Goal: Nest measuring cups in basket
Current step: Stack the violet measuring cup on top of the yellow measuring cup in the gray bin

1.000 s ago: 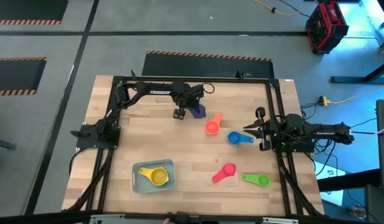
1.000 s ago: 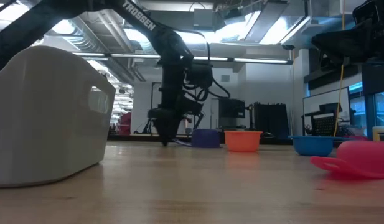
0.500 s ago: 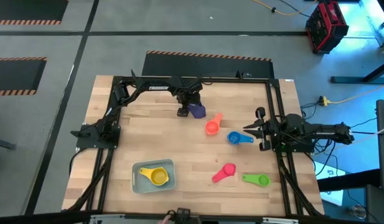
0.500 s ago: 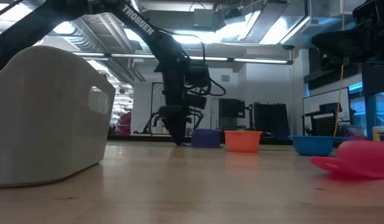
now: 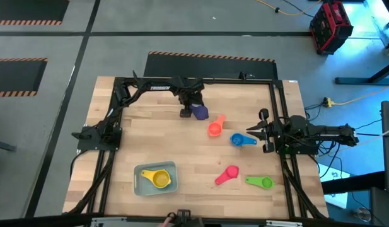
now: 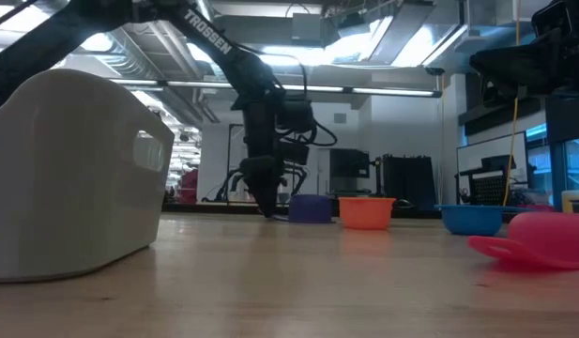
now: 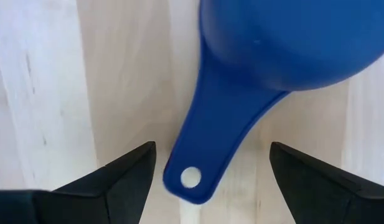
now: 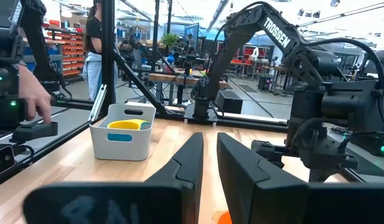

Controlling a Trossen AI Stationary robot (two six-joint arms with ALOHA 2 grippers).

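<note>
The purple measuring cup (image 5: 200, 113) sits bowl down near the table's far edge. In the left wrist view its flat handle (image 7: 207, 143) runs between my fingers. My left gripper (image 5: 185, 113) (image 7: 211, 149) is open and points down, one finger on each side of that handle, touching nothing. The orange (image 5: 214, 128), blue (image 5: 238, 140), pink (image 5: 228, 174) and green (image 5: 261, 182) cups lie spread over the table's right half. The yellow cup (image 5: 160, 179) lies in the pale basket (image 5: 141, 185). My right gripper (image 5: 249, 132) (image 8: 209, 171) is slightly open and waits beside the blue cup.
The basket (image 6: 73, 178) stands near the table's near edge, left of centre. In the low view the purple (image 6: 311, 208), orange (image 6: 366, 212) and blue (image 6: 542, 239) cups stand in a row, with the pink cup nearer. A person's hand (image 8: 33, 102) shows beyond the table's near edge.
My left gripper has moved a little toward the table's right, closer to the purple cup, and has stayed low over the table. The cups and the basket have kept their places.
</note>
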